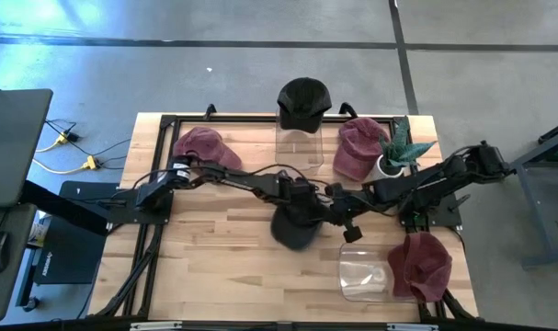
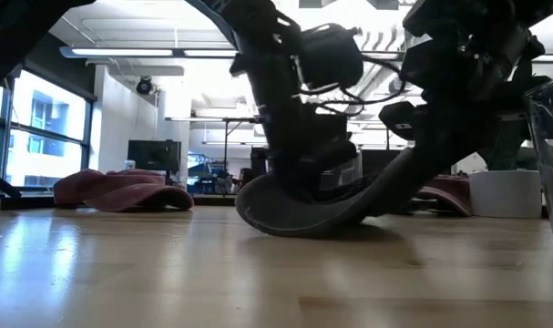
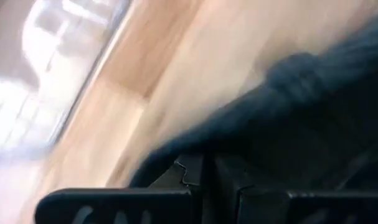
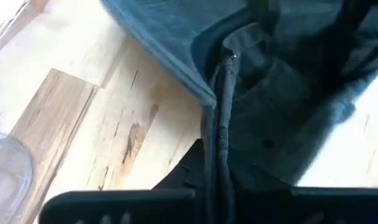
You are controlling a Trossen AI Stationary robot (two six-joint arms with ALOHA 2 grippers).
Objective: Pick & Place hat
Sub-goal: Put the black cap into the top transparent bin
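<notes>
Seen from above, both pincers meet mid-tabletop [image 1: 214,267] at a dark hat [image 1: 292,230]: left pincer [image 1: 301,198] and right pincer [image 1: 338,219] each on its edge. Three maroon hats [image 1: 205,147] lie around, another dark hat [image 1: 303,97] on a clear stand.

Low down, hat [image 2: 303,214] curled upward off the wood, brim sagging.

Left wrist: pincer [image 3: 207,177] pressed together on dark cloth, blurred.

Right wrist: pincer [image 4: 217,168] pinching the hat's seam [image 4: 223,93]. No readable writing.

A dark cap [image 1: 293,228] — crumpled, brim tilted up — is held by both pincers mid-table, clear of the stands.
</notes>
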